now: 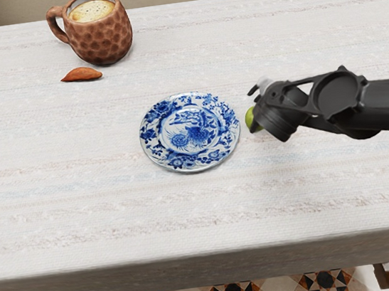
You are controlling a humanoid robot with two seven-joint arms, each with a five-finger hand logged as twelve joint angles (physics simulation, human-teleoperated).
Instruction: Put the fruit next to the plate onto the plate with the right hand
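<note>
The dark right hand (274, 108) sits over the small round green fruit (250, 119) just beside the blue-patterned porcelain plate (149, 136), apparently to grasp it. I cannot tell whether it is clamped.

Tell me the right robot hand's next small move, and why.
Probably lift the green fruit a little, once the grip is sure. The right robot hand covers most of it, just right of the blue plate and not on it; whether it is gripped cannot be told.

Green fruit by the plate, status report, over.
Right hand over the green fruit, grasp unclear. Fruit beside the plate, right rim, not on it. Nothing between them. Left hand out of view.
</note>
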